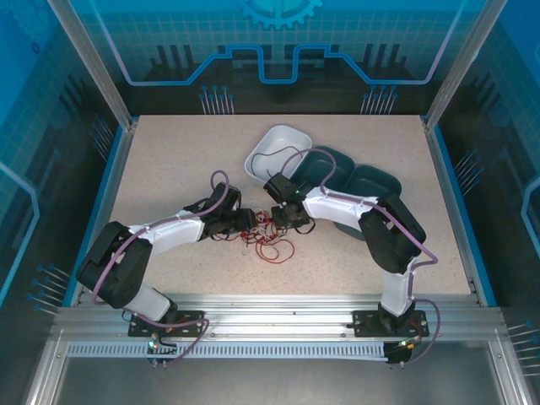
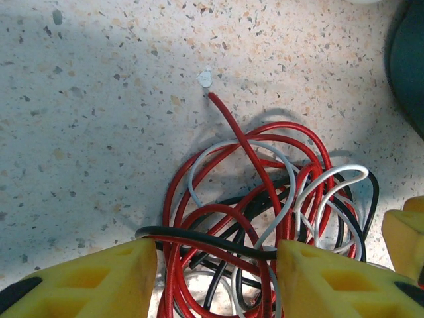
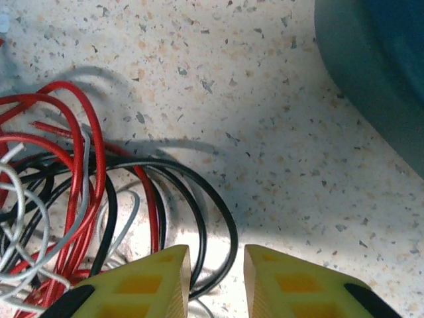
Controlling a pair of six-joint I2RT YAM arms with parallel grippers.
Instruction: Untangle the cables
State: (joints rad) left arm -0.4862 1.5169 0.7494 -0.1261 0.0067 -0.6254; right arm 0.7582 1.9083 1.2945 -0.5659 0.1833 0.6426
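Observation:
The cables (image 1: 268, 239) lie in one tangle of red, black and white wires on the speckled table, between my two grippers. In the left wrist view the tangle (image 2: 265, 199) reaches in between the yellow fingers (image 2: 86, 278), and a black wire spans the gap from one finger to the other. My left gripper (image 2: 215, 278) stands open around that bunch. A free red end (image 2: 213, 98) points away, with a small pale bit just beyond it. My right gripper (image 3: 217, 278) is open by a narrow gap, and black loops (image 3: 222, 218) run into that gap beside its left finger.
A white bowl (image 1: 278, 145) and two dark teal bowls (image 1: 331, 164) (image 1: 373, 181) sit behind and to the right of the tangle. The teal rim (image 3: 377, 66) lies close to the right gripper. A right-gripper finger (image 2: 405, 232) shows at the left wrist view's edge.

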